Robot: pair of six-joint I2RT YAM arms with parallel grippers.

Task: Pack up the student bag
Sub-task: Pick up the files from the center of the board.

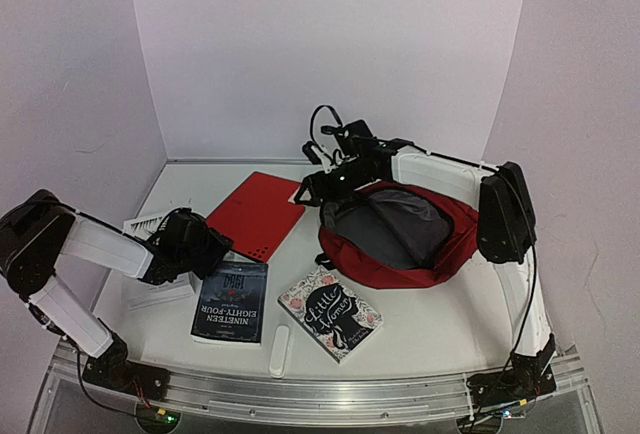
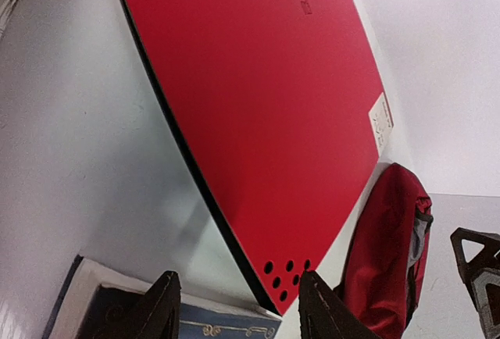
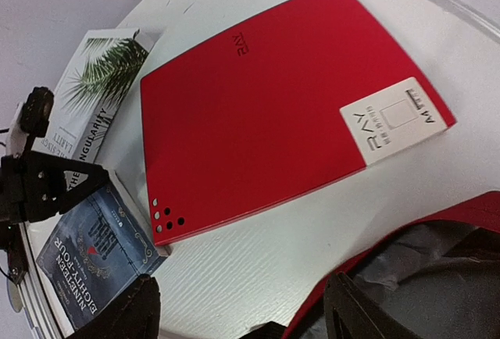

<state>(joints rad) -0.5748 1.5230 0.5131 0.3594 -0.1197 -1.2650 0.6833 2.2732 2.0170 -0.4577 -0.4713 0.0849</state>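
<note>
The student bag lies at the right of the table, dark red, its mouth open and its grey lining showing. My right gripper hangs just off the bag's left rim. In the right wrist view it is open over bare table, with one finger above the bag's lining. My left gripper sits at the near corner of the flat red folder. Its jaws stand open, holding nothing. The folder's perforated corner and the edge of a dark blue book lie between them.
The blue book "Nineteen Eighty-Four" and a "Little Women" book lie in front. A white book with a palm picture lies at the left under my left arm. A small white stick lies near the front edge.
</note>
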